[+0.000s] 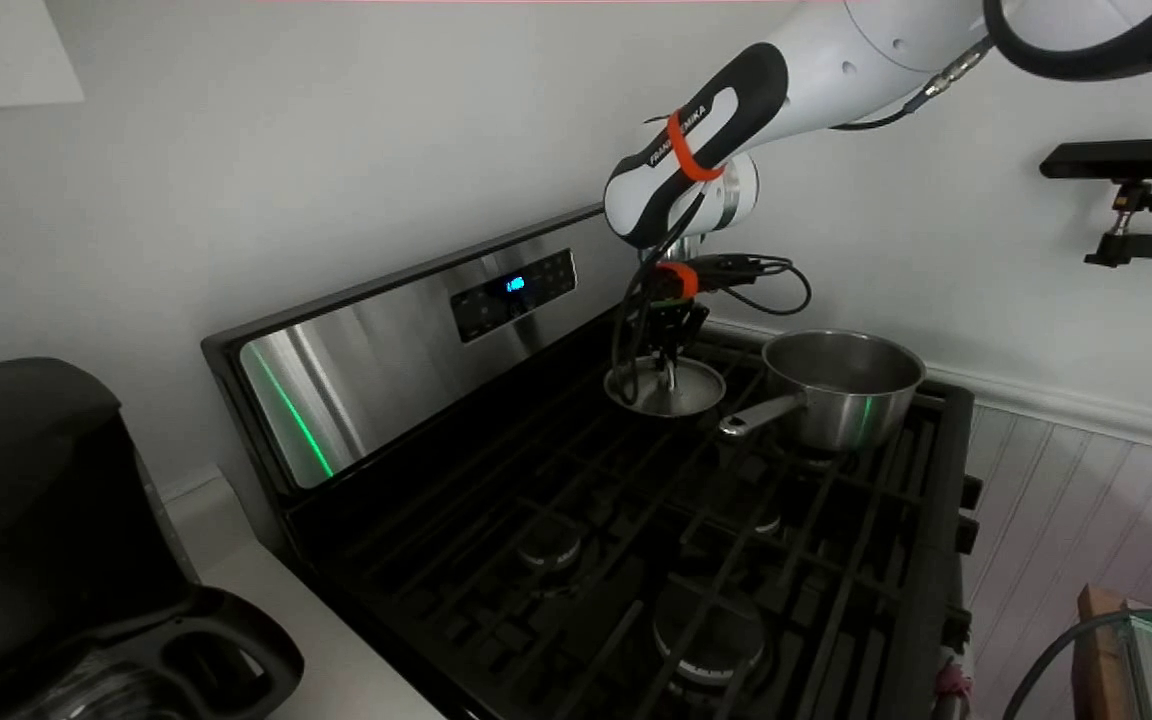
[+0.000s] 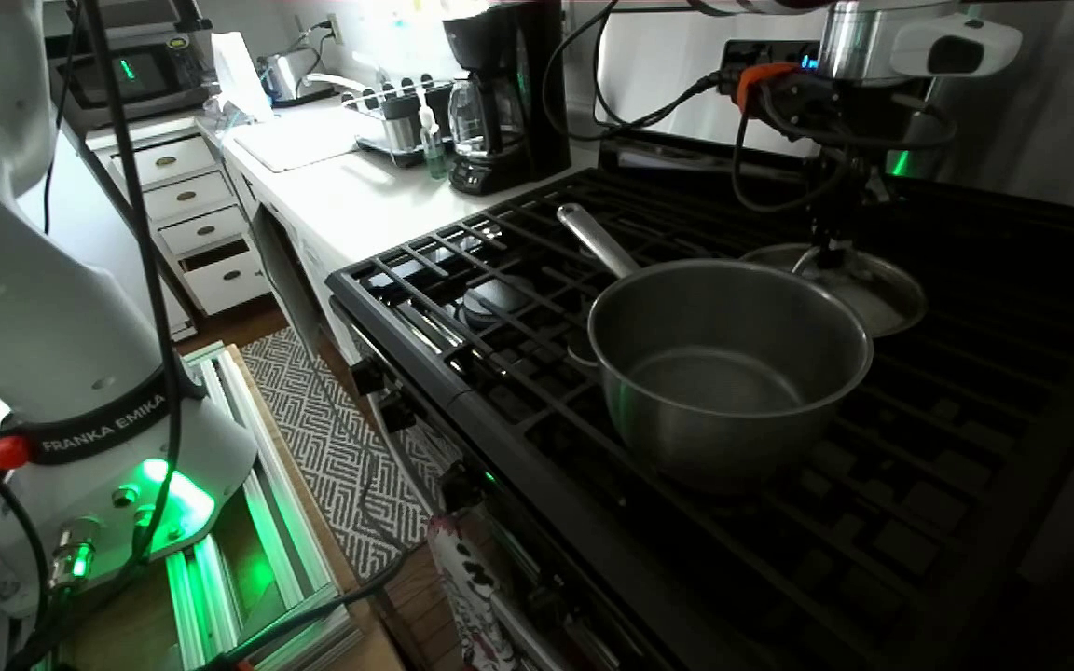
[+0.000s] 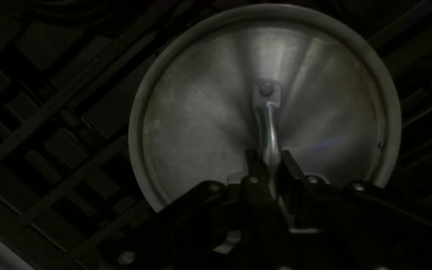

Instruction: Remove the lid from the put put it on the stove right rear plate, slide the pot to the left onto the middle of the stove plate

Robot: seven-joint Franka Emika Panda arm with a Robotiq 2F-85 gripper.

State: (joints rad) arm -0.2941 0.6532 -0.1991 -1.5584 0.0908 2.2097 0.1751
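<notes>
The round silvery lid [image 1: 698, 390] is over the rear grates beside the pot; it also shows in an exterior view [image 2: 887, 294] and fills the middle of the wrist view [image 3: 201, 112]. My gripper [image 3: 269, 153] has its fingers on both sides of the lid's arched metal handle, shut on it; it points down in both exterior views [image 1: 669, 352] [image 2: 831, 244]. I cannot tell whether the lid touches the grates. The uncovered, empty steel pot [image 1: 851, 415] [image 2: 733, 447] stands upright on the right side of the black stove [image 1: 556, 470] [image 2: 537, 410], its handle [image 2: 598, 240] pointing left.
The stove's steel back panel [image 1: 386, 385] rises behind the lid. A black coffee maker [image 1: 26, 500] stands on the counter left of the stove. Loose cables [image 1: 766, 285] hang from the wrist. A wall [image 1: 1066, 420] is close on the stove's right side.
</notes>
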